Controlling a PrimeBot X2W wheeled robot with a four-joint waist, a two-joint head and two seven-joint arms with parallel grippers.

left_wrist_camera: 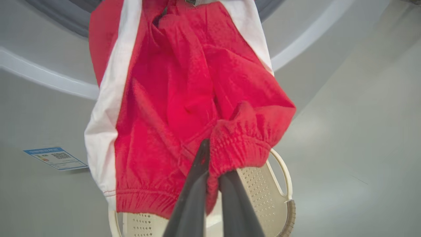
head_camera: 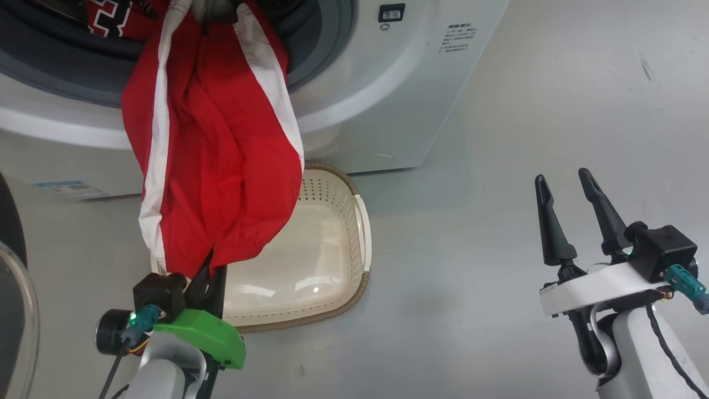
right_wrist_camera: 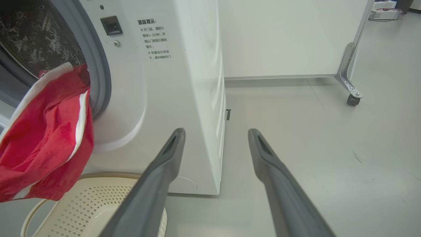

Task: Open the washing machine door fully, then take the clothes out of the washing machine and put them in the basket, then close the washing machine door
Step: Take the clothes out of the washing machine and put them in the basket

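A red garment with white stripes (head_camera: 216, 155) hangs out of the washing machine (head_camera: 388, 100) opening and down over the cream basket (head_camera: 338, 194) on the floor. My left gripper (left_wrist_camera: 213, 158) is shut on the garment's elastic hem (left_wrist_camera: 243, 138), just above the basket (left_wrist_camera: 283, 184). A second red piece with dark lettering (head_camera: 113, 16) lies inside the drum. The washing machine door (head_camera: 14, 310) stands open at the far left. My right gripper (head_camera: 562, 177) is open and holds nothing, off to the right of the machine (right_wrist_camera: 184, 82). It looks past the garment (right_wrist_camera: 46, 141) and the basket (right_wrist_camera: 98, 197).
Grey floor stretches to the right of the machine. A white partition stands on a castor (right_wrist_camera: 353, 95) at the back right. A blue label (head_camera: 69, 189) sits low on the machine's front.
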